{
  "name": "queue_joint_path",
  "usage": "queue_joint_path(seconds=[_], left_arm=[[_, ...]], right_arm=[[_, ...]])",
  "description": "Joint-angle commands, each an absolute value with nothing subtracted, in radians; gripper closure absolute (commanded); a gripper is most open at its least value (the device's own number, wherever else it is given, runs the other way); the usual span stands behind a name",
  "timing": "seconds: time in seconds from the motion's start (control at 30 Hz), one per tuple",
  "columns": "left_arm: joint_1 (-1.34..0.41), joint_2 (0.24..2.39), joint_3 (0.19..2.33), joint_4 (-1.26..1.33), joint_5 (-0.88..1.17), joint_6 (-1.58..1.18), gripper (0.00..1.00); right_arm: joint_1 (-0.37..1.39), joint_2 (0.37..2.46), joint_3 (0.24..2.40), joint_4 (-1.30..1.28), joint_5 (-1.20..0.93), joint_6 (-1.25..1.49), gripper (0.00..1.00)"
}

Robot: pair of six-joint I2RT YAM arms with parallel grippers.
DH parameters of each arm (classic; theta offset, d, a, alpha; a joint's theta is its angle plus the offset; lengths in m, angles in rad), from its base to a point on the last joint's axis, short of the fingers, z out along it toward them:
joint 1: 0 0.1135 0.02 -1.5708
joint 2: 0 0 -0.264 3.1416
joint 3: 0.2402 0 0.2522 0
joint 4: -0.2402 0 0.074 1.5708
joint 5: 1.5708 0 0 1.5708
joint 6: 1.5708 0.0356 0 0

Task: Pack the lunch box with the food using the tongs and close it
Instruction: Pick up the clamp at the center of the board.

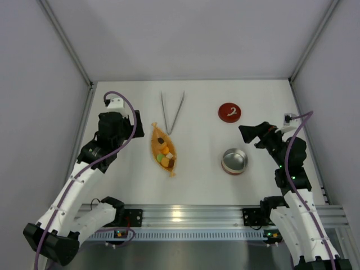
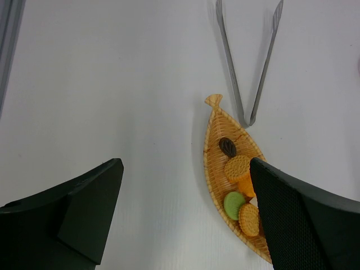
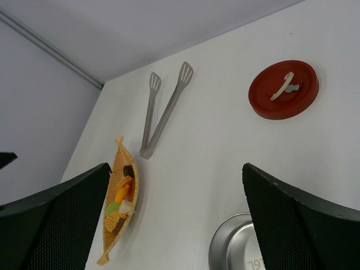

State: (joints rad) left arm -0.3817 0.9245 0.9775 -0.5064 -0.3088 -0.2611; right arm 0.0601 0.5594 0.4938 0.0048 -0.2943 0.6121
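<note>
Evidently, no packing has been done yet: the lunch box, a small round steel tin, is seen standing open and empty on the right half of the white table, just ahead of the right arm. Its red lid is laid flat farther back, apart from the tin, white squiggle up. The mouth is thereby left free for filling, and the lid is kept on the right arm's side for the closing.

The food is gathered in an orange woven leaf-shaped dish left of centre: 2 round biscuits, 1 green round, 2 dark brown pieces and some orange bits can be made out. The tongs are laid flat just behind the dish, their joined end almost at the dish's tail and their 2 arms sprung apart in a narrow V pointing away; nothing is clamped between them.

The left gripper is held above the table just left of the dish, jaws spread wide and nothing held. The right gripper is poised near the tin, likewise wide apart and empty. From this layout the tongs are judged to be the first thing to be picked up, probably by the left arm, since they and the dish lie on its side.
</note>
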Motion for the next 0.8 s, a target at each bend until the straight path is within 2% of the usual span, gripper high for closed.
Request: queue_joint_path(seconds=[0.0,0.77], left_arm=[[-0.387,0.916,0.974,-0.488,-0.325,-0.252,0.01],[-0.385,0.923,0.976,-0.491,-0.33,-0.25,0.01]], right_arm=[[0.043,0.569,0.545,0.002,-0.302,0.603,0.0],[0.08,0.698,0.584,-0.051,-0.279,0.565,0.0]])
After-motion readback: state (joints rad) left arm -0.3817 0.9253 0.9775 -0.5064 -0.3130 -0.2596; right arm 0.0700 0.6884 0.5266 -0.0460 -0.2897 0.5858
